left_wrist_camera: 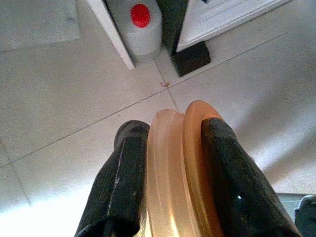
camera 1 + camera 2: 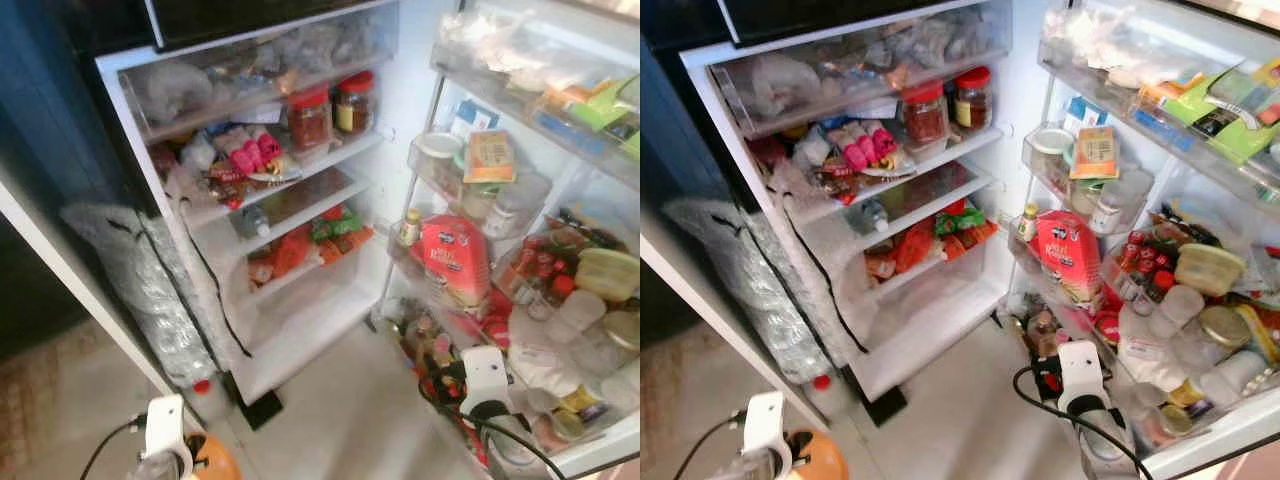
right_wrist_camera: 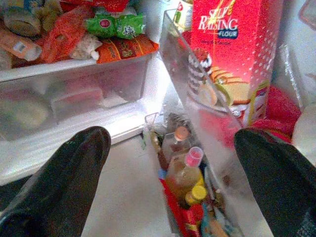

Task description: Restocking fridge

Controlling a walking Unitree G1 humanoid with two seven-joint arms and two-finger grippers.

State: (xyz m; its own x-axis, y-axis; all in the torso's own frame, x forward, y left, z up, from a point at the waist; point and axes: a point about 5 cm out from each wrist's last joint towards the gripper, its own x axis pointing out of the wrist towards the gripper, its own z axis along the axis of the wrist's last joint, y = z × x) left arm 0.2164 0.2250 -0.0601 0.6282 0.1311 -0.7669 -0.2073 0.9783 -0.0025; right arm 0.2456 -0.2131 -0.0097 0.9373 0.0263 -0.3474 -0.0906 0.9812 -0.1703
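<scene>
The fridge (image 2: 300, 330) stands open before me, its shelves and door racks packed with food. My left gripper (image 1: 170, 138) is low at the bottom left, shut on an orange translucent lidded container (image 1: 182, 168), which also peeks into the left eye view as an orange container (image 2: 212, 458). My right gripper (image 3: 173, 158) is open with nothing between its fingers, held low beside the door's lower rack (image 3: 197, 103). Ahead of it stand a red self-raising flour box (image 3: 232, 54) and small bottles (image 3: 185, 170).
Two red-lidded jars (image 2: 330, 110) sit on an upper shelf. The shelf above the clear drawer (image 3: 74, 94) holds orange and green packets. A plastic jug with a red cap (image 1: 140, 22) stands on the tiled floor by the fridge's left edge. The open door (image 2: 560, 300) crowds the right side.
</scene>
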